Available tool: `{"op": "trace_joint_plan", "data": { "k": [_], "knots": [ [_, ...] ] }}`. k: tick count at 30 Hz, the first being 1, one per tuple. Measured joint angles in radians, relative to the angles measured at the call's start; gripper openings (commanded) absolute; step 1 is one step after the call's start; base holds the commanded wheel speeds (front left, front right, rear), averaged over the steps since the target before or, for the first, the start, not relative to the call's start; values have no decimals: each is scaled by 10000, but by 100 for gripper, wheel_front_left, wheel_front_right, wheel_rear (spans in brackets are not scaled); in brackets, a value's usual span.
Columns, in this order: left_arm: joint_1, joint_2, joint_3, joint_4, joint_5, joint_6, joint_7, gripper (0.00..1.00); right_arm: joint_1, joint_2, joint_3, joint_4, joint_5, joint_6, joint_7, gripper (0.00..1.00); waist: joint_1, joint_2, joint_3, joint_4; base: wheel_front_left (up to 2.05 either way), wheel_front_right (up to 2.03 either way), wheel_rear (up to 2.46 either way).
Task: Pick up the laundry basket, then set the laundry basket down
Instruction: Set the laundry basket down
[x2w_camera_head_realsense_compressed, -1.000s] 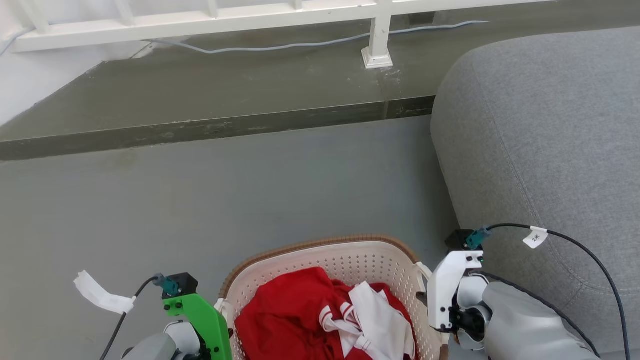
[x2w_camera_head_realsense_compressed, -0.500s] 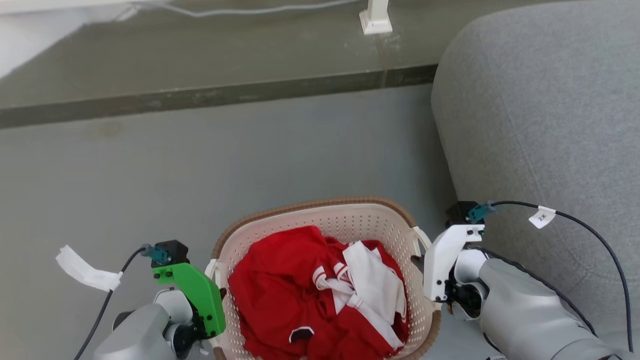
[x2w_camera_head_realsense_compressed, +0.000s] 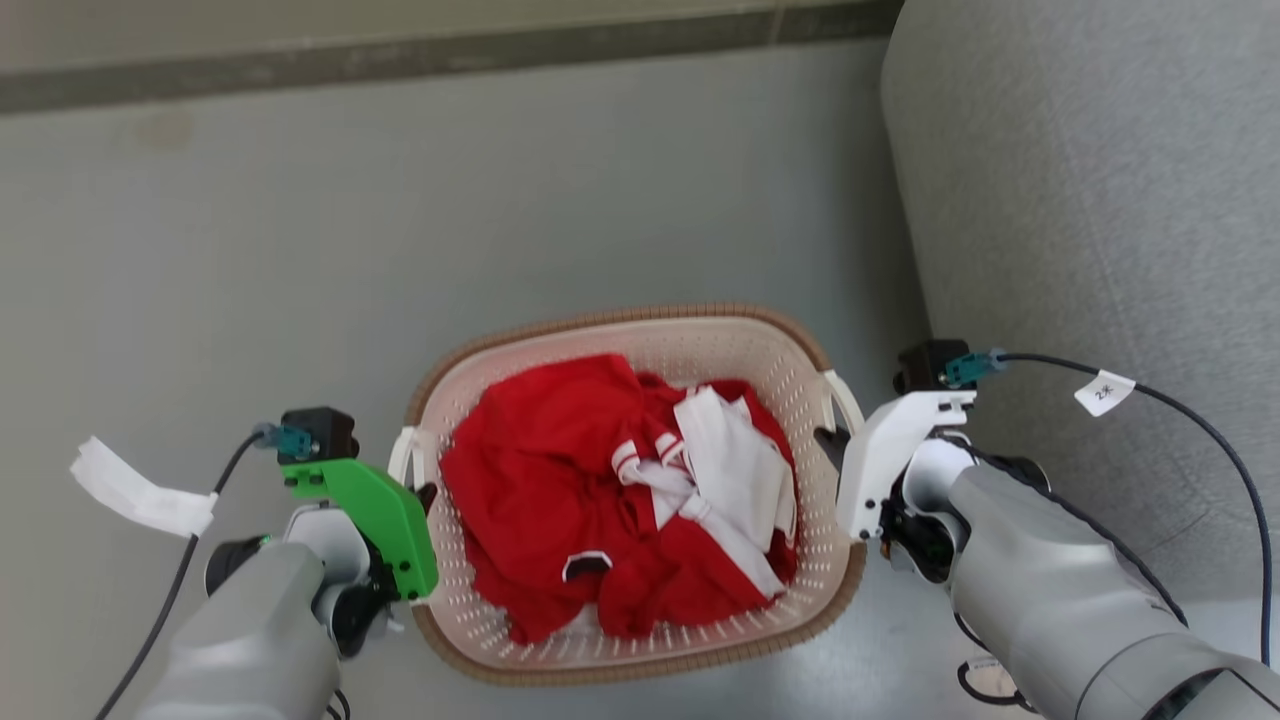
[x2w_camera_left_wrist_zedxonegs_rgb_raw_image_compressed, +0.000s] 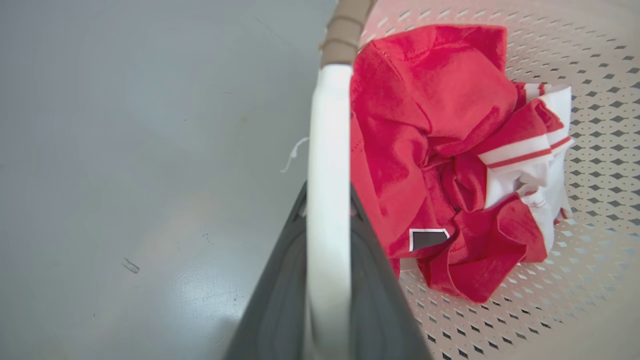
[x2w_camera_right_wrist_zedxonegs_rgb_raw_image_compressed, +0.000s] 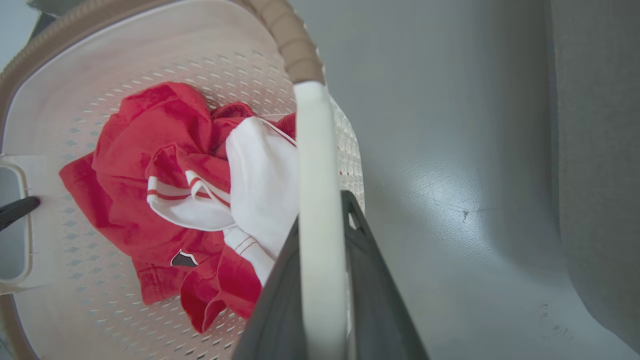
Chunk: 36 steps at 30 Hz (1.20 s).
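Right at the robot's front, the left gripper (x2w_camera_left_wrist_zedxonegs_rgb_raw_image_compressed: 327, 192) is clamped on one white handle (x2w_camera_left_wrist_zedxonegs_rgb_raw_image_compressed: 327, 125), which runs straight up between its two dark fingers, and the right gripper (x2w_camera_right_wrist_zedxonegs_rgb_raw_image_compressed: 322, 210) pinches the other handle (x2w_camera_right_wrist_zedxonegs_rgb_raw_image_compressed: 312, 150) the same way. That's my worry: the handles are smooth, thin plastic held only by narrow fingers, so one could slide or twist out if either arm leads the other. An uneven move would tip the basket (x2w_camera_head_realsense_compressed: 640, 660) and shift the clothes (x2w_camera_head_realsense_compressed: 560, 480) to one side. The sofa (x2w_camera_head_realsense_compressed: 1080, 200) sits just beside the right arm, so a swing that way could knock it.

The basket hangs or stands between the two grippers, over grey floor (x2w_camera_head_realsense_compressed: 400, 200); I can't tell if its base touches. It looks level, cream-white with small holes all over and a brown woven-look rim, holding a crumpled red and white heap well below the rim.
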Motion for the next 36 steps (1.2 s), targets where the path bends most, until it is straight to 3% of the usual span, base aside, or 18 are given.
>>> {"op": "trace_joint_plan", "data": {
  "k": [24,36],
  "knots": [
    [-1352,259,56,-56,215,-29,-1661,0,-941,-15,-178,-418,63,-2,-2282,0,1,0,3301,94,0,0,0],
    [-1930,257,0,73,234,-31,-1977,0,-1342,-27,-113,-420,150,4,-2529,0,1,0,4596,153,0,0,0]
  ]
}}
